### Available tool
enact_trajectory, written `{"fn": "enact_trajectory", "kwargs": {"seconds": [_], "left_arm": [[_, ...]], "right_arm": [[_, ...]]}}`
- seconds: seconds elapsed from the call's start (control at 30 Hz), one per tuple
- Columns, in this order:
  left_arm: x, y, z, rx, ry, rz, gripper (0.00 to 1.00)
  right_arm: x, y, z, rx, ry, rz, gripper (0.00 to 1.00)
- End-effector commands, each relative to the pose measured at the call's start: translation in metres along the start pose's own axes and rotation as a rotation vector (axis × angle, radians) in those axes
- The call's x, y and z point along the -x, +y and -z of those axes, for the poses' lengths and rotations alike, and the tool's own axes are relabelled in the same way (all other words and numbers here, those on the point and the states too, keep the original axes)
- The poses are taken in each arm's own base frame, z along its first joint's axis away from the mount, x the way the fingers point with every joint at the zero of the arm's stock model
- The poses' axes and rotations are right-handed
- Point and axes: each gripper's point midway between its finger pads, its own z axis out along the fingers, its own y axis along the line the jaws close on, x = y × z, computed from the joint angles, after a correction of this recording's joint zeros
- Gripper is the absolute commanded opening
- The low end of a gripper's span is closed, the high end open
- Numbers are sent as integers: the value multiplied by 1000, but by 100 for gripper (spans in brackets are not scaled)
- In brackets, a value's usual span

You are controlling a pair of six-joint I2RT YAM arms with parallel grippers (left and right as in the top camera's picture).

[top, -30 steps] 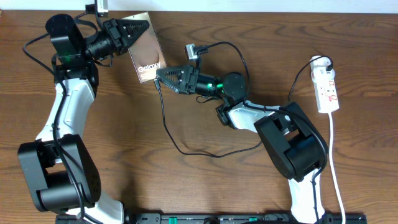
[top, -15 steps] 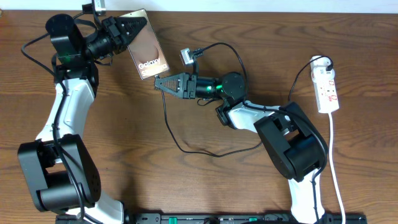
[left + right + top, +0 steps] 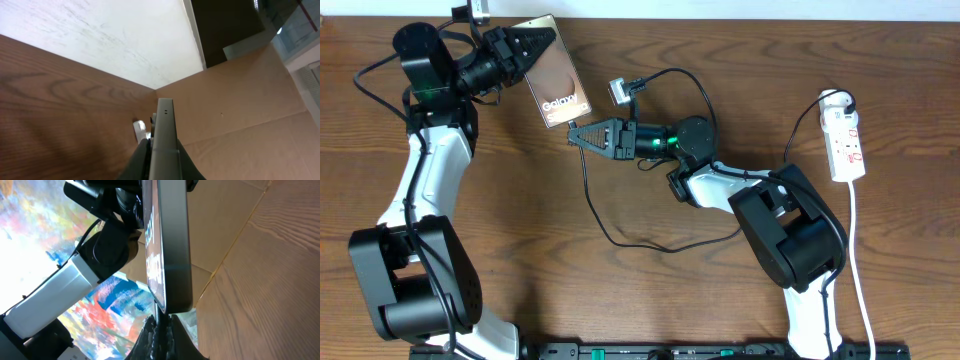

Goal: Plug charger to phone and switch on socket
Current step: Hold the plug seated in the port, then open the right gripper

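In the overhead view my left gripper [image 3: 545,45] is shut on the top end of the bronze phone [image 3: 565,95], which sits tilted at the table's back left. The left wrist view has the phone [image 3: 165,120] edge-on, clamped in that gripper [image 3: 162,152]. My right gripper [image 3: 575,133] is shut on the charger's connector tip just below the phone's lower end. In the right wrist view the charger tip [image 3: 161,316] rises from the gripper [image 3: 161,330] and meets the phone's [image 3: 167,245] bottom edge; whether it is inserted is unclear. The charger cable [image 3: 595,215] loops across the table. The white socket [image 3: 847,148] lies far right.
A black plug [image 3: 849,109] sits in the socket's far end, and the socket's white cord [image 3: 860,260] runs toward the front edge. Both arm bases [image 3: 790,240] stand on the table's front half. A white wall [image 3: 100,35] borders the back.
My right gripper has shut on the charger tip, rolling its wrist and shifting slightly toward the front. The left gripper keeps its hold on the phone, which barely moved.
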Motion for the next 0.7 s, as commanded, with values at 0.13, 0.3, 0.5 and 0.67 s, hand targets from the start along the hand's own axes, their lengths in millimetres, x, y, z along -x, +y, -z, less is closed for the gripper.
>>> {"fn": "enact_trajectory", "kwargs": {"seconds": [0.13,0.3,0.5,0.67], "left_arm": [[-4,-16,2,-37,33,-21,7],[-6,-17,2,-44,45,-21,7],[-8,-18,2,-50,57,-21,7],[-9,-19,2,-54,64,-20,8]], "right_arm": [[5,4,-2,7,-11,21,1],[7,4,-2,6,-24,18,1],[9,4,-1,5,-37,18,1],[12,3,-1,5,-48,8,1]]}}
